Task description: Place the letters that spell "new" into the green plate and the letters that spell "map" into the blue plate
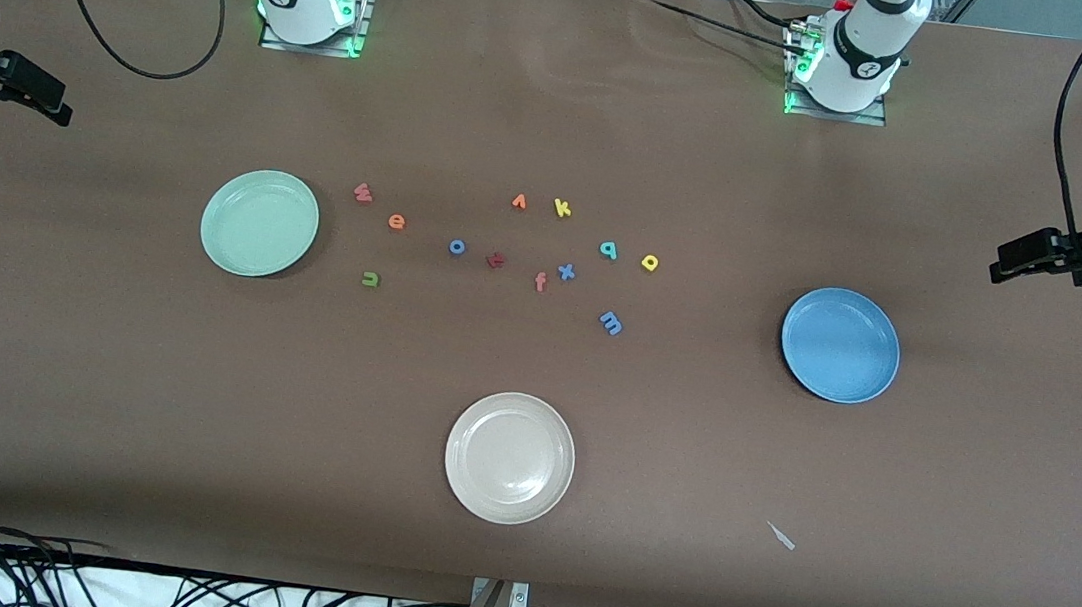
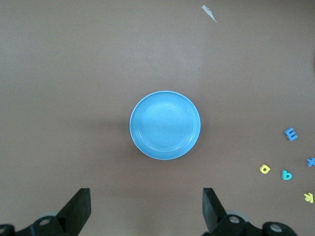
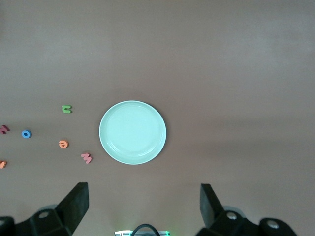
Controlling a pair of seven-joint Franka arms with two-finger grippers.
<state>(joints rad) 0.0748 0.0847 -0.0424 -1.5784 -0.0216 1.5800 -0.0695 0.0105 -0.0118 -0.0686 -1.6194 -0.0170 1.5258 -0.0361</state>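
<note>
The green plate [image 1: 259, 222] [image 3: 132, 132] lies toward the right arm's end. Beside it are the pinkish-red w [image 1: 363, 192] [image 3: 86, 158], the orange e [image 1: 396, 221] [image 3: 63, 144] and the olive-green n [image 1: 370, 278] [image 3: 66, 108]. The blue plate [image 1: 840, 344] [image 2: 165, 125] lies toward the left arm's end. The blue m [image 1: 610, 323] [image 2: 291, 133], the teal letter [image 1: 608, 249] [image 2: 287, 174] and the yellow p [image 1: 649, 262] [image 2: 265, 169] lie loose mid-table. My left gripper [image 1: 1008, 264] [image 2: 146, 211] hangs open high up by the blue plate. My right gripper [image 1: 54, 104] [image 3: 142, 206] hangs open high up by the green plate. Both plates hold nothing.
A beige-white plate [image 1: 510, 457] sits nearest the front camera. Other letters are scattered mid-table: orange v [image 1: 518, 202], yellow k [image 1: 562, 208], blue o [image 1: 456, 246], dark red t [image 1: 495, 260], an f [image 1: 539, 282] and blue x [image 1: 565, 271]. A pale scrap [image 1: 781, 536] lies nearer the camera than the blue plate.
</note>
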